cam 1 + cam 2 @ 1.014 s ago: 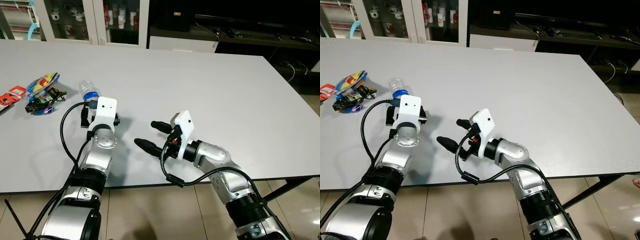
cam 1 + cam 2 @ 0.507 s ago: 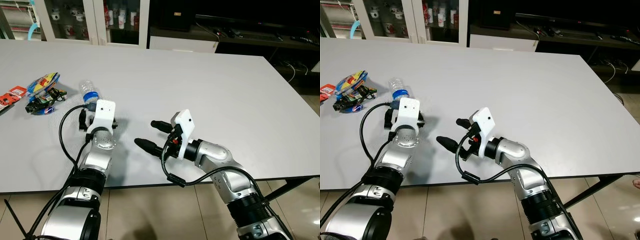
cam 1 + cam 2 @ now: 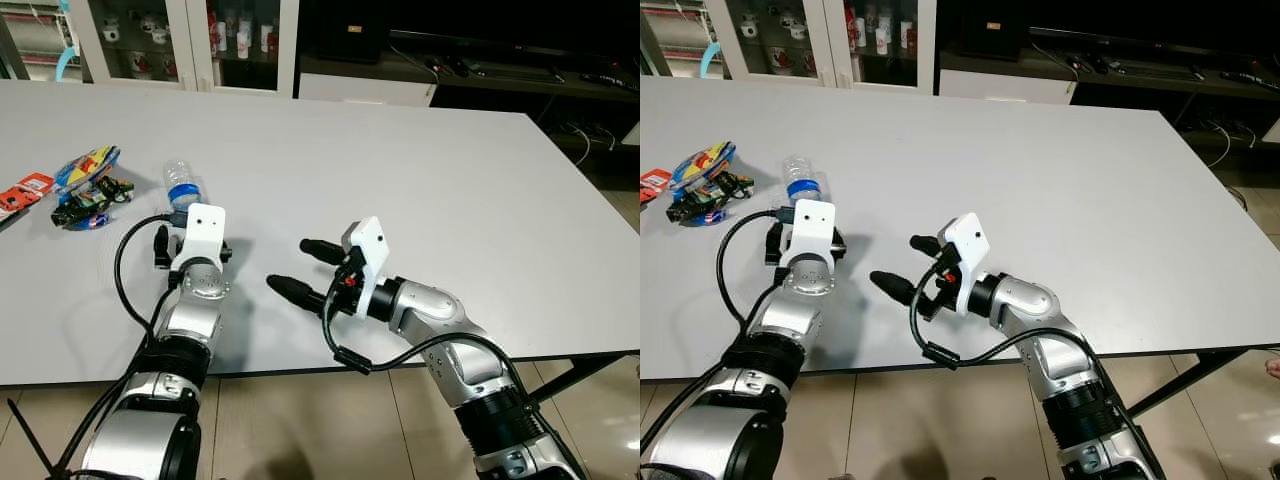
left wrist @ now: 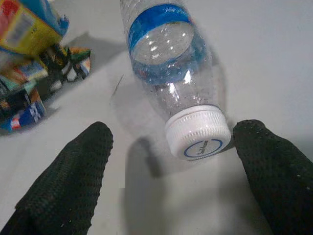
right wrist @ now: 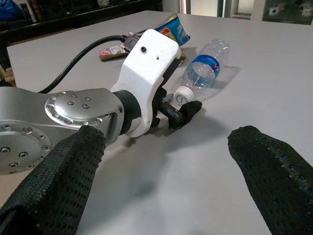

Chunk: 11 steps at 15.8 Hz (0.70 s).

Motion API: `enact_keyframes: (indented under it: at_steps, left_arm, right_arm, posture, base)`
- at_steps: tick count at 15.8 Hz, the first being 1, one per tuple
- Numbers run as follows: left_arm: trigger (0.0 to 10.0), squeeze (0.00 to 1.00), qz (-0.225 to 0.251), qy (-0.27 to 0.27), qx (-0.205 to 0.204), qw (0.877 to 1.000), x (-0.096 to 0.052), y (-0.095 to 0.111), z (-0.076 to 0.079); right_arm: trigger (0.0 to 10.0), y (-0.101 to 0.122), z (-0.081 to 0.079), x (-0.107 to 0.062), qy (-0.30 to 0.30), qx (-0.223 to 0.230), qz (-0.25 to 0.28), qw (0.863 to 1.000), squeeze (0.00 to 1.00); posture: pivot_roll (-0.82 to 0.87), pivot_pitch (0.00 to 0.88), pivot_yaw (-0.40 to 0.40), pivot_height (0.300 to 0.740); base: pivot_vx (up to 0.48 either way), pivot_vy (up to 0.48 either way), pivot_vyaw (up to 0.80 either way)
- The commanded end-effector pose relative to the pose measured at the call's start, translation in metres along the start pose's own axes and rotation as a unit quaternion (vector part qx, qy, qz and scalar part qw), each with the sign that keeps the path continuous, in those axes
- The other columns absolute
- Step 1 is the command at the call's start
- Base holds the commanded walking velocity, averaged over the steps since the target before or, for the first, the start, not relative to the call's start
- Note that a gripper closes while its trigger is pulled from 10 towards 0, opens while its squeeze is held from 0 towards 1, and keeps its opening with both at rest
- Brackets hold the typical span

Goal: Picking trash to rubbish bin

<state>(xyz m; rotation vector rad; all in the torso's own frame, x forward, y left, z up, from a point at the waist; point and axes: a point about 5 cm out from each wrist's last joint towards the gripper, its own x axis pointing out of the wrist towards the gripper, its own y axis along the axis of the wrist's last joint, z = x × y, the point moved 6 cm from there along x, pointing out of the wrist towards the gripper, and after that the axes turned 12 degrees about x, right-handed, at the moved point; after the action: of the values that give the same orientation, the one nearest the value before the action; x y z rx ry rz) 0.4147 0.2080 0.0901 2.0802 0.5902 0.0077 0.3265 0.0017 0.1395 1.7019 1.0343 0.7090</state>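
Note:
A clear plastic bottle [image 3: 182, 184] with a blue label and a white cap [image 4: 198, 134] lies on its side on the white table [image 3: 450, 160], cap pointing toward me. My left gripper [image 4: 173, 131] is open at the cap end, one fingertip [image 4: 254, 142] close beside the cap and the other well apart from it. In the eye views the white wrist housing [image 3: 199, 224] covers most of that gripper. My right gripper [image 3: 289, 264] hovers open over the table to the right of the left arm, holding nothing.
Colourful snack wrappers [image 3: 86, 180] and a red packet [image 3: 24, 190] lie left of the bottle near the table's left edge. Glass-door cabinets [image 3: 190, 40] and a dark media unit [image 3: 480, 60] stand behind the table. The near table edge runs under both arms.
My left gripper has slid left and back, bringing its fingers either side of the bottle cap. The right arm has barely moved.

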Motion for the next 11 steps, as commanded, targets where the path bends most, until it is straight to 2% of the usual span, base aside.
enact_keyframes:
  at_steps: [1,3,5,11]
  left_arm:
    - [10.0,0.0,-0.064,-0.031,-0.012,0.997,-0.005,-0.035,0.017]
    - [10.0,0.0,-0.048,-0.053,-0.089,0.993,-0.005,-0.029,0.023]
    - [10.0,0.0,-0.035,-0.061,-0.124,0.99,-0.007,-0.022,0.026]
    - [10.0,0.0,-0.024,-0.066,-0.134,0.988,-0.006,-0.019,0.027]
  right_arm:
    - [10.0,0.0,-0.001,-0.004,0.002,0.007,0.004,1.0,0.0]
    - [10.0,0.001,-0.001,-0.004,0.001,0.009,0.007,1.0,0.0]
    - [10.0,0.001,-0.001,-0.004,0.001,0.009,0.007,1.0,0.0]
    - [10.0,0.002,0.0,-0.004,-0.002,0.011,0.013,1.0,0.0]
  posture:
    - [-0.07,0.034,-0.113,0.74]
    - [-0.06,0.034,-0.114,0.74]
    - [-0.07,0.034,-0.114,0.74]
    - [-0.06,0.033,-0.113,0.74]
  base:
    - [0.0,0.0,0.0]
    - [0.0,0.0,0.0]
    - [0.0,0.0,0.0]
    - [0.0,0.0,0.0]
